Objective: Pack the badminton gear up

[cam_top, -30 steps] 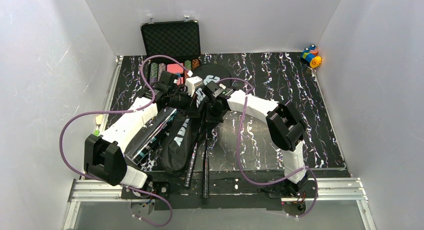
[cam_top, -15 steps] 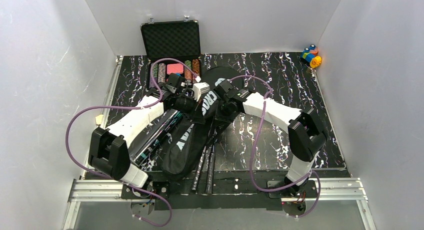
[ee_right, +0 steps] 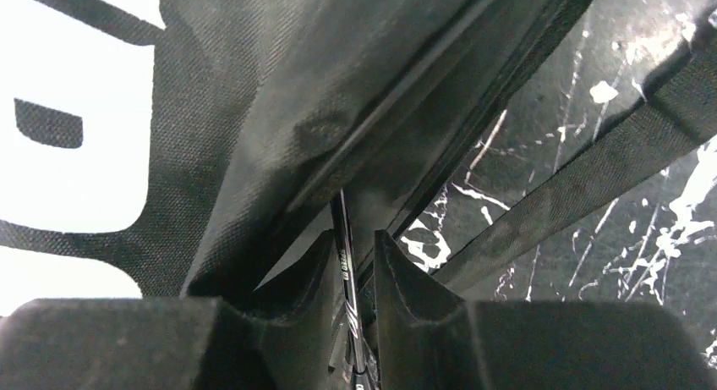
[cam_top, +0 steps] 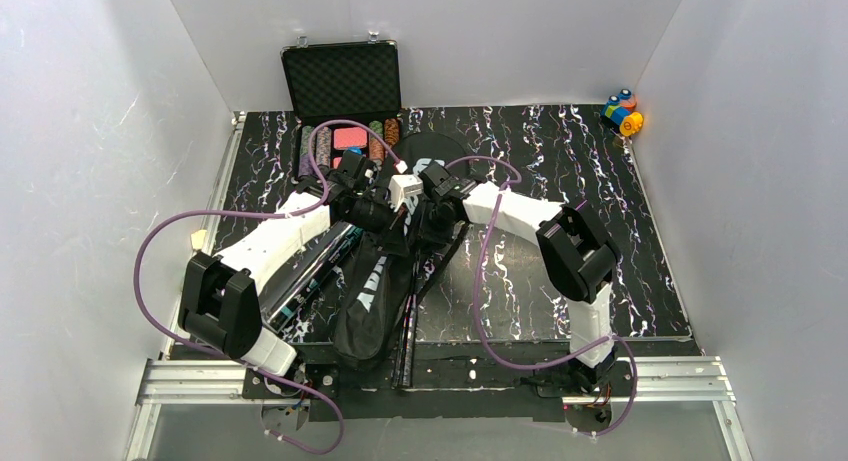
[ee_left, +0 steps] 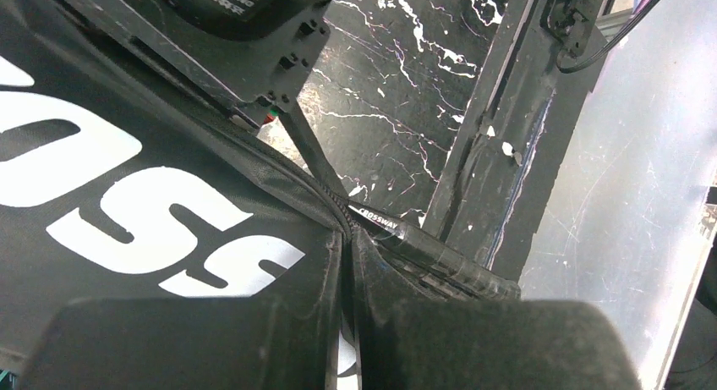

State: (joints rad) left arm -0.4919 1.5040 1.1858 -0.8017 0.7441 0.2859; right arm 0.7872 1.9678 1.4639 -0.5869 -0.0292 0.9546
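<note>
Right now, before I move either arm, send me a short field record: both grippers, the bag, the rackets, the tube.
left gripper: shut on the edge of the black racket-shaped fabric bag with white lettering
right gripper: fingers slightly apart, thin black racket shaft running between them
racket handles: along the bag's right edge, pointing at the near edge of the table
long black tube with teal print: on the table left of the bag, beside the left arm
</note>
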